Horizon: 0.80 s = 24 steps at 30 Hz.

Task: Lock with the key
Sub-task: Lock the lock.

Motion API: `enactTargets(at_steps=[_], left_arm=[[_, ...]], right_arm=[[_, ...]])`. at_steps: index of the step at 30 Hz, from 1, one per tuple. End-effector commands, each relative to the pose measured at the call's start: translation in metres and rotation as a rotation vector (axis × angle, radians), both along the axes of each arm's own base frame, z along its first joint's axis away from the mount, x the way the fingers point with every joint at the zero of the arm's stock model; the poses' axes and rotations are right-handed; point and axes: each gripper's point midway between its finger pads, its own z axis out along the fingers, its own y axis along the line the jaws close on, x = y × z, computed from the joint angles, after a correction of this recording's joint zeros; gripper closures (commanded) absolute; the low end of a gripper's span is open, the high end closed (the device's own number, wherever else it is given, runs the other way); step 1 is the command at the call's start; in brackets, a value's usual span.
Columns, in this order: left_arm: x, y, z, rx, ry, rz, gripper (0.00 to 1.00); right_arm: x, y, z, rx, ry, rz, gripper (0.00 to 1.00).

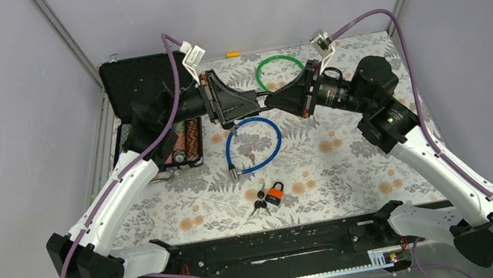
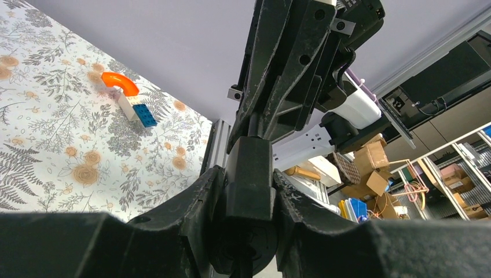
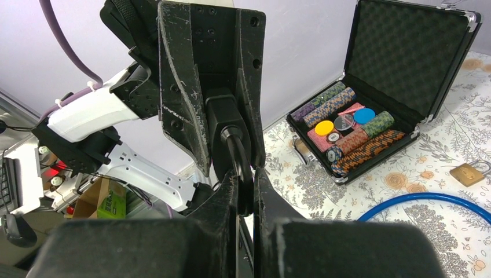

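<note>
Both arms meet in the air above the middle of the floral table. My left gripper (image 1: 256,99) (image 2: 249,188) is shut on a black lock body (image 2: 249,156) (image 3: 222,113), a round barrel with a square block on it. My right gripper (image 1: 274,101) (image 3: 246,178) faces it nose to nose and is shut at the lock's curved black shackle, which stands out from the lock's end. A green cable loop (image 1: 279,65) lies just behind the two grippers.
An open black case of poker chips (image 1: 144,88) (image 3: 405,52) sits at the back left. A blue cable lock (image 1: 274,134) (image 3: 417,200), an orange padlock (image 1: 275,194) with keys (image 1: 261,205) and a brass padlock (image 3: 469,172) lie below. Orange and blue blocks (image 2: 124,92) lie farther off.
</note>
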Motion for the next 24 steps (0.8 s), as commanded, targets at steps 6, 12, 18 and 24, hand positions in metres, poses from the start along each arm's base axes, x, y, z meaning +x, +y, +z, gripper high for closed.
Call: enactTargets(at_steps=[6, 12, 18, 24], left_arm=[[-0.035, -0.038, -0.008, -0.006, -0.028, -0.186, 1.0], [-0.029, -0.04, -0.018, 0.015, -0.011, -0.173, 1.0], [-0.003, -0.022, -0.023, 0.057, -0.005, -0.037, 1.0], [0.028, 0.012, -0.04, 0.098, -0.032, 0.157, 0.25]], right_arm=[[-0.058, 0.055, 0.022, 0.116, 0.031, 0.38, 1.0], [-0.06, 0.058, 0.023, 0.132, 0.076, 0.403, 1.0], [-0.023, 0.044, -0.005, 0.002, 0.111, 0.152, 1.0], [0.033, -0.006, -0.038, -0.036, 0.222, -0.118, 1.0]])
